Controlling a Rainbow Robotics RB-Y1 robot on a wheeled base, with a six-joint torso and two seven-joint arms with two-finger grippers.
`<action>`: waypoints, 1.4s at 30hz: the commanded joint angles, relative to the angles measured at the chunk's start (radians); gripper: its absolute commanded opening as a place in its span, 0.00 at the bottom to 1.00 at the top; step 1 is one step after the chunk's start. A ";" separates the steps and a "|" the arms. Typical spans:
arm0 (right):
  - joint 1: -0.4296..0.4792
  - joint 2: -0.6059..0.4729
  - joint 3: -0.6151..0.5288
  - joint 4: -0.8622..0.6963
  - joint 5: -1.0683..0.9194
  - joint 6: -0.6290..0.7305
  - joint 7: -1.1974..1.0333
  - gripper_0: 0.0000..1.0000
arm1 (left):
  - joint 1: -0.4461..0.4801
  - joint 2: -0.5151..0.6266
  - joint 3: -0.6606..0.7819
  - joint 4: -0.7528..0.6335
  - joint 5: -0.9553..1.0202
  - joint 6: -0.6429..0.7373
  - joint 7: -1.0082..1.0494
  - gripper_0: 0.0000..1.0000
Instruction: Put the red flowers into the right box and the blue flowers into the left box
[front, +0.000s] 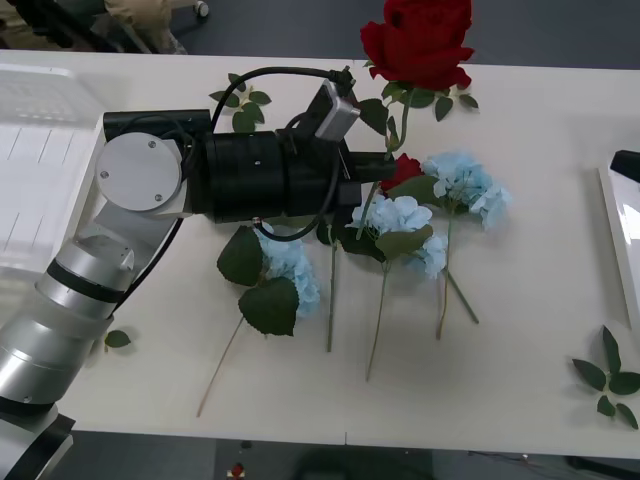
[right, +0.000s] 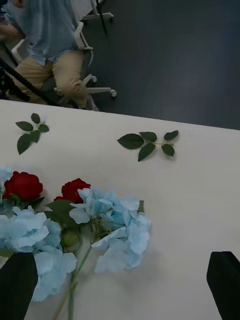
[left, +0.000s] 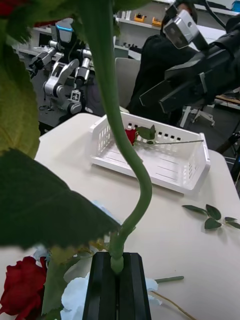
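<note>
My left gripper (front: 375, 165) (left: 119, 272) is shut on the green stem (left: 125, 165) of a red flower whose bloom (front: 418, 40) is lifted high above the table. Two more red flowers (right: 22, 186) (right: 75, 190) lie among the pale blue flowers (front: 400, 215) (right: 115, 225) at the table's middle. Another blue flower (front: 295, 270) lies under the left arm. The left box (front: 40, 150) stands at the far left. At the table's right end the right box (front: 618, 235) (left: 150, 160) holds one red flower (left: 131, 135). Near the right box, my right gripper (right: 120, 285) hovers open and holds nothing.
Loose green leaf sprigs lie at the back (front: 242, 100) (right: 147, 142), near the front right corner (front: 605, 385) (left: 210, 217) and at the front left (front: 117, 339). The right arm (left: 200, 82) hangs above the right box. A seated person (right: 45, 45) is behind the table.
</note>
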 joint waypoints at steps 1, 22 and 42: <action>0.008 -0.006 0.025 -0.014 -0.122 -0.011 0.181 1.00 | -0.023 -0.007 0.012 -0.017 0.006 -0.008 -0.025 0.00; -0.017 0.055 0.352 -0.005 -0.319 -0.175 0.599 1.00 | -0.023 -0.007 0.012 -0.017 0.006 -0.008 -0.025 0.00; -0.067 0.190 0.531 0.081 -0.428 -0.218 0.599 1.00 | -0.023 -0.007 0.012 -0.017 0.006 -0.008 -0.025 0.00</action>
